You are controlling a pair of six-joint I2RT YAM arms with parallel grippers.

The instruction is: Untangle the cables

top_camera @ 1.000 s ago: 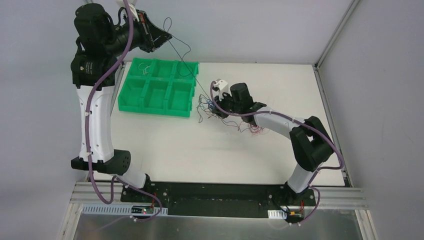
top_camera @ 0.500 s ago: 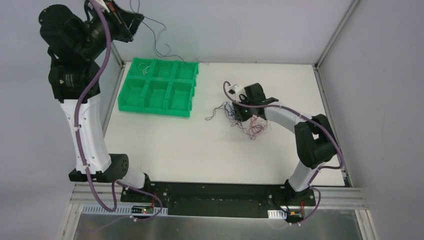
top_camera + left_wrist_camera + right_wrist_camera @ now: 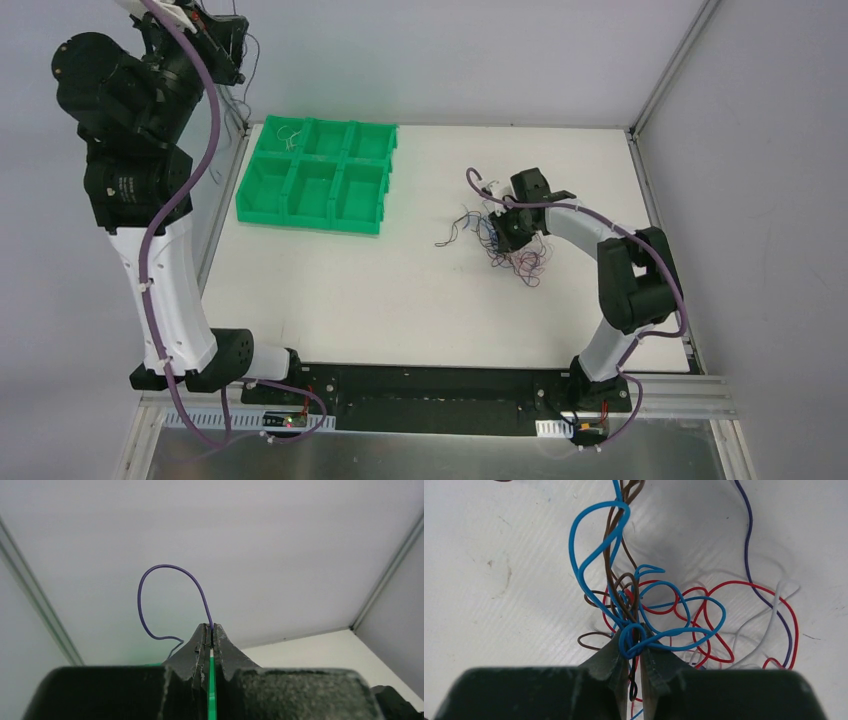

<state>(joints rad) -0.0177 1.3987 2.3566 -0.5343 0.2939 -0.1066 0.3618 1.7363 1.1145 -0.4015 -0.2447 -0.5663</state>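
Observation:
A tangle of thin cables (image 3: pixel 510 250) in blue, red, brown, white and purple lies on the white table right of centre. My right gripper (image 3: pixel 503 232) is down on it, shut on the knot of blue and brown cables (image 3: pixel 634 640). My left gripper (image 3: pixel 232 38) is raised high at the back left, above the table. It is shut on a single purple cable (image 3: pixel 150 580), which loops up from the fingertips and hangs free of the tangle (image 3: pixel 240 95).
A green bin with six compartments (image 3: pixel 318 176) stands at the back left of the table, with a white wire (image 3: pixel 291 135) in its far left compartment. The enclosure's walls and metal posts rise close behind my left arm.
My left gripper swung up and left with the purple cable, pulling it free of the tangle. My right gripper dragged the tangle to the right across the table.

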